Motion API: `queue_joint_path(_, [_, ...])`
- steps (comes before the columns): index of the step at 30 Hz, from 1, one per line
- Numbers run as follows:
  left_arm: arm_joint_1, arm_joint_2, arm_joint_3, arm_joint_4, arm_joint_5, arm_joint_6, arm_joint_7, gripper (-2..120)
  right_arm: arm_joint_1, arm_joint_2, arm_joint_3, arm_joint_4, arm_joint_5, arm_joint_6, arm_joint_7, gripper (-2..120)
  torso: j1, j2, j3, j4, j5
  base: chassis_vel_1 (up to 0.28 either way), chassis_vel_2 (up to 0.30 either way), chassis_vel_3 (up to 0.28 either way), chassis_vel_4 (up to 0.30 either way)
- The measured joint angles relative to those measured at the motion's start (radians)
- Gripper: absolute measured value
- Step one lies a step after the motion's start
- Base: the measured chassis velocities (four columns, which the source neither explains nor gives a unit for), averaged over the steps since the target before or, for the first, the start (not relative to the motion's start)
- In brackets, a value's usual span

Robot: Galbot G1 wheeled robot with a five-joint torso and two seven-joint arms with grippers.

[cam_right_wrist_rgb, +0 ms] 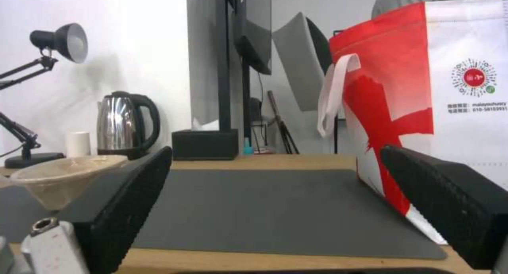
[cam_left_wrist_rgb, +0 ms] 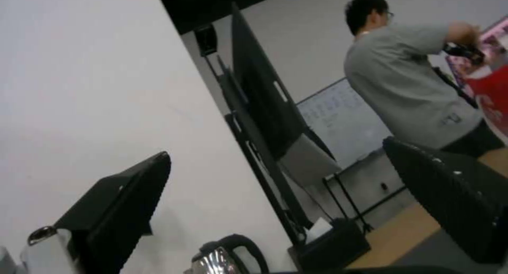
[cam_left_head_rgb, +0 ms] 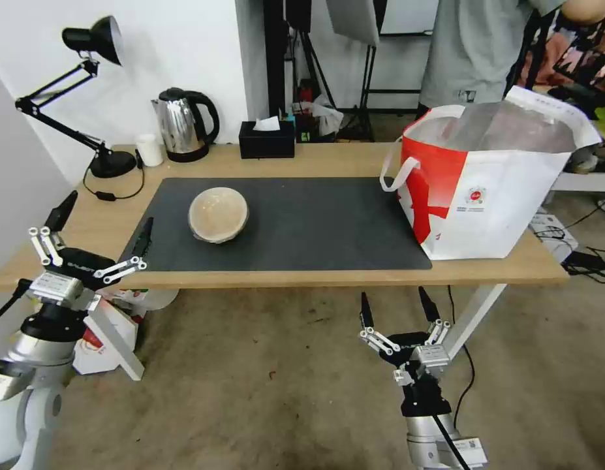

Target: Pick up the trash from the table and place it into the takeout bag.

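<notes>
The trash in view is a shallow tan bowl (cam_left_head_rgb: 217,214), upright on the left half of the dark grey mat (cam_left_head_rgb: 328,222) on the light-wood table (cam_left_head_rgb: 328,160). The takeout bag (cam_left_head_rgb: 491,189), white with red panels and foil lining, stands open-topped at the table's right end. My left gripper (cam_left_head_rgb: 106,222) is open at the table's front left corner, left of the bowl. My right gripper (cam_left_head_rgb: 393,301) is open below the front edge, in front of the bag's left side. In the right wrist view the gripper (cam_right_wrist_rgb: 275,151) faces the mat, with the bowl (cam_right_wrist_rgb: 58,178) and the bag (cam_right_wrist_rgb: 450,107) to either side.
Along the table's back edge stand a desk lamp (cam_left_head_rgb: 93,98), a small white cup (cam_left_head_rgb: 149,150), a steel kettle (cam_left_head_rgb: 181,124) and a black tissue box (cam_left_head_rgb: 266,140). A person stands behind the bag. A white-and-red box (cam_left_head_rgb: 100,346) sits on the floor under the left end.
</notes>
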Motion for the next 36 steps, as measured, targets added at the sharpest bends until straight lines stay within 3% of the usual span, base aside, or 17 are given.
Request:
queue_joint_path(5, [-0.029, 0.074, -0.030, 0.043, 0.022, -0.008, 0.035, 100, 0.000, 0.000, 0.000, 0.000, 0.000, 0.000, 0.000, 100, 0.000, 0.000, 0.000, 0.0000, 0.0000, 0.000, 0.000, 0.000, 0.000])
queue_joint_path(22, [-0.086, 0.272, -0.081, 0.104, 0.197, -0.094, 0.052, 100, 0.000, 0.000, 0.000, 0.000, 0.000, 0.000, 0.000, 100, 0.000, 0.000, 0.000, 0.0000, 0.0001, 0.000, 0.000, 0.000, 0.000])
queue_joint_path(36, [-0.099, 0.315, -0.071, 0.085, 0.330, -0.181, 0.050, 100, 0.000, 0.000, 0.000, 0.000, 0.000, 0.000, 0.000, 100, 0.000, 0.000, 0.000, 0.0001, 0.0000, 0.000, 0.000, 0.000, 0.000])
